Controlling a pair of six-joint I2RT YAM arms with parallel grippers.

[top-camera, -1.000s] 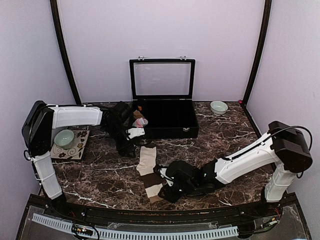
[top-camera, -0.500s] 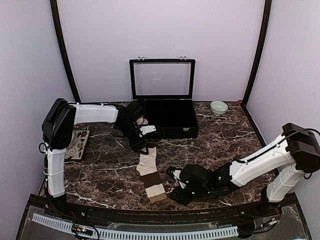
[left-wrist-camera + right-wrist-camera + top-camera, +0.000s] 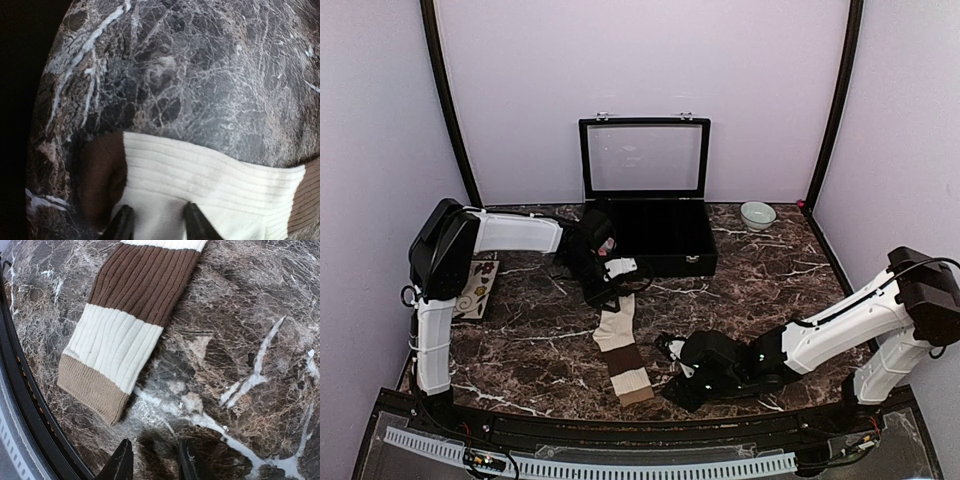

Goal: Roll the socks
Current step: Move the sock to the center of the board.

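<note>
As we scan from the near edge outward, the right gripper (image 3: 155,462) hovers low over bare table (image 3: 240,340), just right of the tan cuff of the striped sock (image 3: 125,335), its jaws apart and empty. That sock lies flat and unrolled, running away from us. At its far toe end, the left gripper (image 3: 159,225) straddles the cream fabric; we cannot tell whether it has pinched it. Beyond the striped sock, a small pink object (image 3: 609,248) peeks from behind the left arm. We judge rolling has not begun: next, one end needs gripping and turning over onto itself.
</note>
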